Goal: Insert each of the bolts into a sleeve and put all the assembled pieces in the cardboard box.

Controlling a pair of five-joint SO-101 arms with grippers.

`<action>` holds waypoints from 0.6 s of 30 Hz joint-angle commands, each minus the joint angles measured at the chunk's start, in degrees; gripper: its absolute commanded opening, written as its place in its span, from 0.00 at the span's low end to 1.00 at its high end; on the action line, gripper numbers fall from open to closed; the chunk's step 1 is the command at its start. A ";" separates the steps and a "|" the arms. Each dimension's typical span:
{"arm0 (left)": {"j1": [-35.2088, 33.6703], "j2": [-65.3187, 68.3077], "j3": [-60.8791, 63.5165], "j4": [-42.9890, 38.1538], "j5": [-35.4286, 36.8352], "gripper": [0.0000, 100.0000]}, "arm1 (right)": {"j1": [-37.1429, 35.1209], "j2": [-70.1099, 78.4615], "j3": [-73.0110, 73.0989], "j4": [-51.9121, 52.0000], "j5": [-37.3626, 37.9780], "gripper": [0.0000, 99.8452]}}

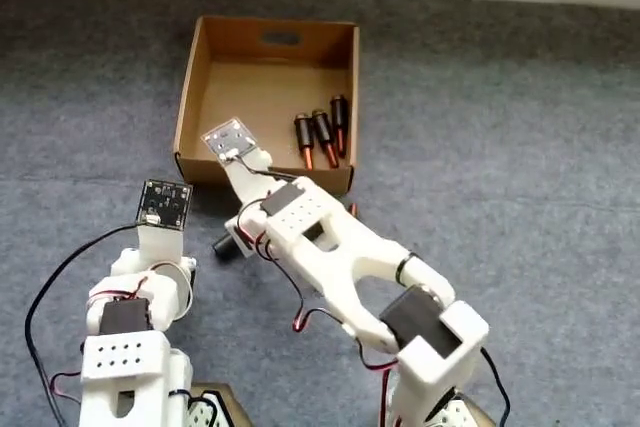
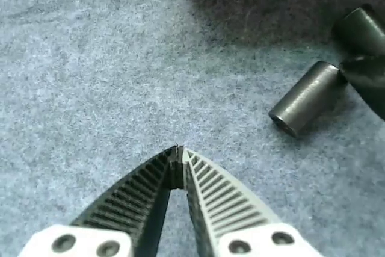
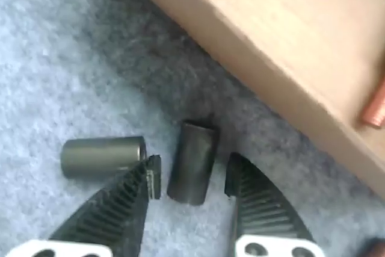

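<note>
My right gripper (image 3: 192,177) is open just in front of the cardboard box (image 1: 195,97), down on the carpet. A dark sleeve (image 3: 194,162) lies between its two fingers, not clamped. A second sleeve (image 3: 102,156) lies on its side just outside one finger. My left gripper (image 2: 179,161) is shut and holds nothing, low over the carpet a short way from these sleeves. From there I see one sleeve (image 2: 307,97) and the other sleeve (image 2: 361,28) beyond it. Three assembled pieces (image 1: 322,137) with copper bolt ends lie inside the box by its right wall.
The box's front wall (image 3: 289,88) runs close behind the right gripper. Grey carpet (image 1: 520,147) covers the whole table, with open room to the right of the box. The right arm (image 1: 340,257) stretches diagonally from the lower right toward the box front.
</note>
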 commanded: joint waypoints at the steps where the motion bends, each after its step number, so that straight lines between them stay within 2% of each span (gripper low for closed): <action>1: -0.48 -0.66 -2.68 -1.05 0.44 0.01 | 0.04 2.42 -3.82 -0.57 0.53 0.18; 4: -0.48 -0.66 -2.68 -1.05 0.44 0.01 | 0.04 4.70 -4.35 -0.57 0.53 0.17; 8: -0.48 -0.66 -2.68 -1.05 0.44 0.01 | 0.13 4.79 -4.00 -2.33 0.53 0.00; 13: -0.40 -0.66 -2.68 -1.05 0.44 0.01 | 0.13 1.01 -2.77 -1.80 0.53 0.01; 18: -0.40 -0.66 -2.68 -1.05 0.44 0.01 | 1.01 -13.67 6.29 -0.57 0.53 0.01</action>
